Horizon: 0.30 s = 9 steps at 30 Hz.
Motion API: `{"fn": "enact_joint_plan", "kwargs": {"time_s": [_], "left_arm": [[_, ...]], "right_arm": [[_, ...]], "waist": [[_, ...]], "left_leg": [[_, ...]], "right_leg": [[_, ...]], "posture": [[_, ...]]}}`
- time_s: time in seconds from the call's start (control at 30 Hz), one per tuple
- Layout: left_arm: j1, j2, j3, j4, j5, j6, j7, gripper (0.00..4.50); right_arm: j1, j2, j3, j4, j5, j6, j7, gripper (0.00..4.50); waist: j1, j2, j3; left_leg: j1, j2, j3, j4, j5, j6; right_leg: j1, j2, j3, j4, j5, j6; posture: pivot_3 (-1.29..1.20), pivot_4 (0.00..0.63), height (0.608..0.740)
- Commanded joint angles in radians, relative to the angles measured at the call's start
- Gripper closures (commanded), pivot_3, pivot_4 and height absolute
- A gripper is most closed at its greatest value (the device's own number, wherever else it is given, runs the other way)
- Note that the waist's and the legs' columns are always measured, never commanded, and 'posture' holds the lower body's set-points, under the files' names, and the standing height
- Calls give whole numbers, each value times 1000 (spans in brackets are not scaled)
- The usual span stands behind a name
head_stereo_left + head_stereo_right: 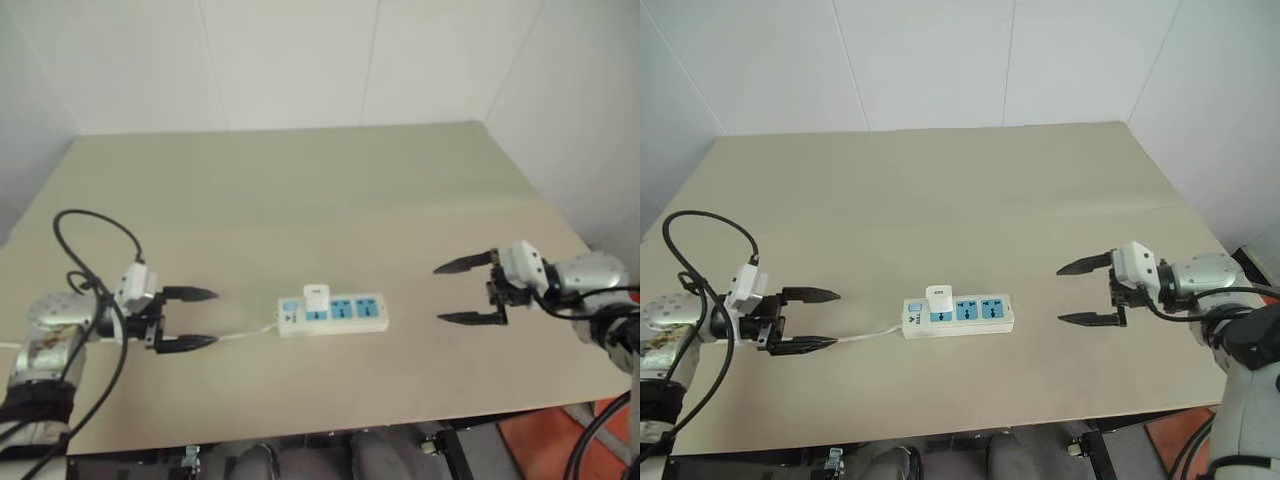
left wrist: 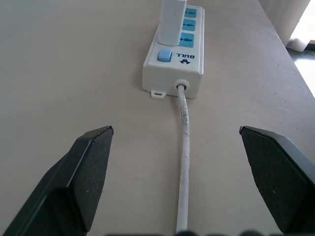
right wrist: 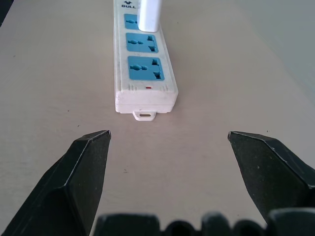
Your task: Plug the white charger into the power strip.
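White charger (image 1: 317, 296) stands upright in the socket nearest the switch end of the power strip (image 1: 345, 313), mid-counter (image 1: 300, 190). The strip's long axis runs between the hands. Left gripper (image 1: 192, 318) faces the cord end, slightly nearer; right gripper (image 1: 458, 292) faces the far end. Both have fingers apart, empty.

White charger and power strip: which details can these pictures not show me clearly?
- Prongs of the small white block-shaped charger: hidden in every view by its own body standing on the long white power strip with blue sockets, so full seating cannot be confirmed.
- Blue switch: on or off position too small to tell.
- Thin white cord: cut off by the left wrist view's edge; in the head views it runs toward the open left gripper, and its far end cannot be made out.
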Motion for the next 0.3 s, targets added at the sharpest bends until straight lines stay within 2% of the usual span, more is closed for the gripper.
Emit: {"fn": "enact_joint_plan", "kwargs": {"time_s": [0.03,0.3], "left_arm": [[-32,13,-8,18,0,-22,-13,18],[-83,-14,-55,27,-11,25,-12,18]], "right_arm": [[17,3,-4,25,-9,-51,-12,0],[110,-4,-8,25,-16,-107,-82,0]], "waist": [[-1,0,0],[-2,0,0]], "left_leg": [[-1,0,0,0,0,0],[-1,-1,0,0,0,0]], "right_leg": [[0,0,0,0,0,0],[-1,-1,0,0,0,0]], "posture": [[0,150,740],[0,150,740]]}}
